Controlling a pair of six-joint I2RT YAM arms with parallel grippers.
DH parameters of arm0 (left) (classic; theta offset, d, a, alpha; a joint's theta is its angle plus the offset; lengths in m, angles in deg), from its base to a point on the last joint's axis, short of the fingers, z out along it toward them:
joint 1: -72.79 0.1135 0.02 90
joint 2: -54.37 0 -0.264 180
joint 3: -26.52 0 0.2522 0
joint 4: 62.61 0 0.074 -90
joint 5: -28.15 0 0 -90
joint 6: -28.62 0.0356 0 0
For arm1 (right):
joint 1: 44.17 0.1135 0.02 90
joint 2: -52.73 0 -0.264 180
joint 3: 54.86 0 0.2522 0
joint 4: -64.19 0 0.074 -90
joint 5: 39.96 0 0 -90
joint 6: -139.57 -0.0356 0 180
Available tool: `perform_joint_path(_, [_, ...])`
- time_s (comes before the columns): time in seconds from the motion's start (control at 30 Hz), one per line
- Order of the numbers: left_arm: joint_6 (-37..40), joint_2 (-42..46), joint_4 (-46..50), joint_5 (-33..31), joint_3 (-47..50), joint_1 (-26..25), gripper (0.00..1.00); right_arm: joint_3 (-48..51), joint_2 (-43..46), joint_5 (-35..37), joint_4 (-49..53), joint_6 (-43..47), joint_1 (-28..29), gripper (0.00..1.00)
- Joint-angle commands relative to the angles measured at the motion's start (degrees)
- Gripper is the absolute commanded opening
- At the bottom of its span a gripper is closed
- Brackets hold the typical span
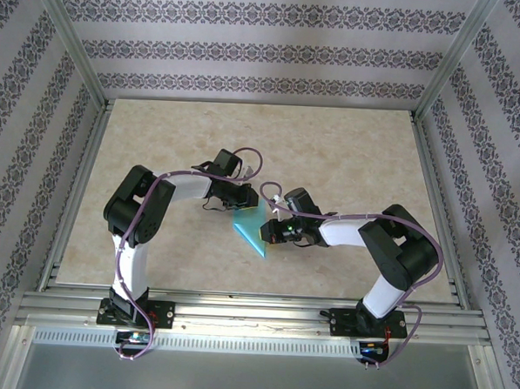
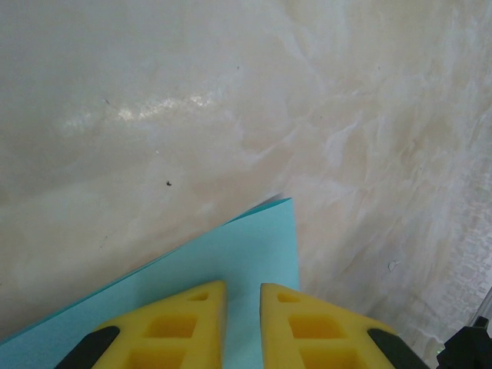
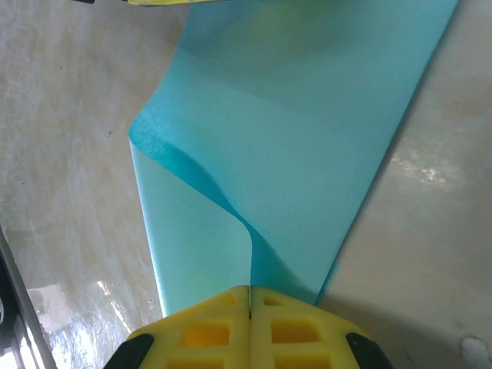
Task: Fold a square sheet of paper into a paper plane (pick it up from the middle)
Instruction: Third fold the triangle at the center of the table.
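Looking from the left side of the bench (image 1: 332, 155), I see the left pincer (image 1: 247, 196) reaching toward the middle, its yellow fingers (image 2: 184, 323) parted by a narrow gap. They sit right over the square sheet of paper (image 2: 231, 254), and turquoise shows through the gap. One corner of the sheet juts out ahead of the tips onto bare marbled surface. I cannot tell whether the fingers press on the sheet or only hang above it.

The sheet (image 1: 251, 229) lies between the two pincers, nearer the bench's front edge than its back and about midway between its side edges.

On the right, the right pincer (image 1: 271, 233) is clenched, its fingers meeting in a thin seam (image 3: 250, 290). It pinches the sheet (image 3: 307, 138) where the paper bows up into a soft curl.
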Motion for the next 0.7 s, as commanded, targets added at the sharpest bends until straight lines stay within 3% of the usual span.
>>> perform_joint_path(0.0, [-0.42,1.38,1.47,-0.57,0.97,0.07,0.20,-1.30,-0.31,1.27,0.82,1.25,-0.30,0.00])
perform_joint_path(0.67, [-0.51,2.05,1.15,-0.48,1.49,0.11,0.20,-3.01,-0.92,1.55,3.28,2.36,-0.28,0.00])
